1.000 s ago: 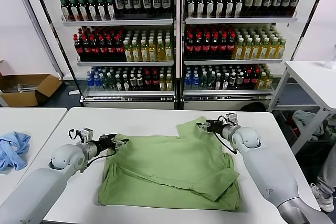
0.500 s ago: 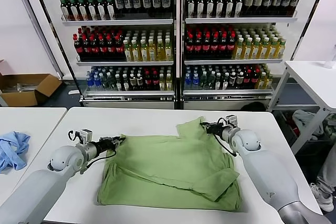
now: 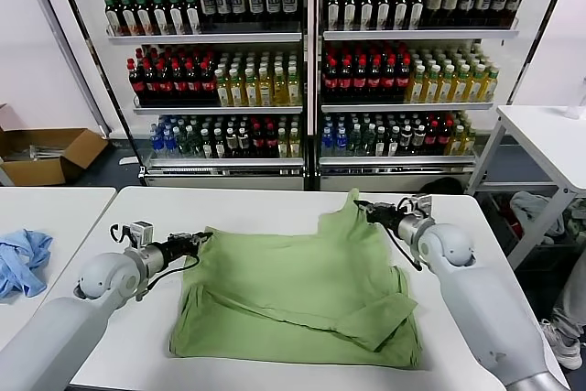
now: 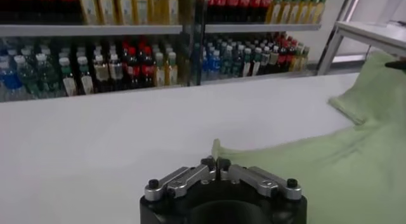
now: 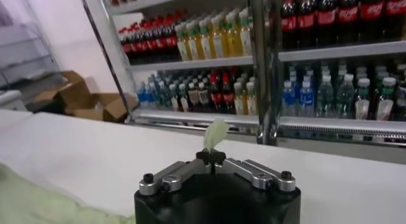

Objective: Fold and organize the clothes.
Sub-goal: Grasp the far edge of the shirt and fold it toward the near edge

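Backdrop, head view: drink shelves [image 3: 311, 61] packed with bottles behind a white table [image 3: 265, 212].
Shirt, head view: the green polo shirt [image 3: 302, 295] lies spread across the table's middle, lower part folded in ridges.
Left end effector [image 3: 203, 238], head view: low at the shirt's left corner, pinched tight on the fabric.
Right end effector [image 3: 364, 206], head view: clamped on the shirt's far right corner, which stands lifted in a peak.
Side table, head view: a blue cloth [image 3: 22, 259] sits far left, well apart.
Left wrist view: left end effector's fingertips [image 4: 216, 163] meet on the shirt's edge [image 4: 304, 162].
Right wrist view: a tuft of green fabric [image 5: 214, 133] pokes up from the right end effector's closed tips [image 5: 211, 157].
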You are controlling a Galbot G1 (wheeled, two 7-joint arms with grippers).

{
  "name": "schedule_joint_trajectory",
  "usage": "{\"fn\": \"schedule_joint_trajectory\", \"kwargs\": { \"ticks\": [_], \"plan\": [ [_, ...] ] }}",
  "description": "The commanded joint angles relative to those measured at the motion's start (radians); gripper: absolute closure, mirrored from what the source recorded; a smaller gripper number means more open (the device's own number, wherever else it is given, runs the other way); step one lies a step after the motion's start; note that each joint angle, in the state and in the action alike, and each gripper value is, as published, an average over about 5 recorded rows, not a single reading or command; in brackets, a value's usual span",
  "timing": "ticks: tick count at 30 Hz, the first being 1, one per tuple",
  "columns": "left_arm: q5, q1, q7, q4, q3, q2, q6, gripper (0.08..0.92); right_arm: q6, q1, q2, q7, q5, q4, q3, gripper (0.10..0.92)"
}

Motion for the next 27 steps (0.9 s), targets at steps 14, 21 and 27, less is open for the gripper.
{"fn": "schedule_joint_trajectory", "kwargs": {
  "ticks": [14, 21, 27],
  "plan": [
    [-0.013, 0.439, -0.122, -0.399, -0.304, 0.166, 0.060, 0.914, 0.019, -0.790, -0.096, 0.030, 0.216, 0.609, 0.484, 0.918],
    [-0.019, 0.472, -0.104, -0.407, -0.303, 0.151, 0.053, 0.914, 0.027, -0.830, -0.077, 0.055, 0.132, 0.604, 0.472, 0.915],
    [-0.007, 0.416, -0.093, -0.394, -0.249, 0.112, 0.053, 0.914, -0.050, -0.574, -0.048, 0.185, 0.026, 0.467, 0.307, 0.801]
  ]
}}
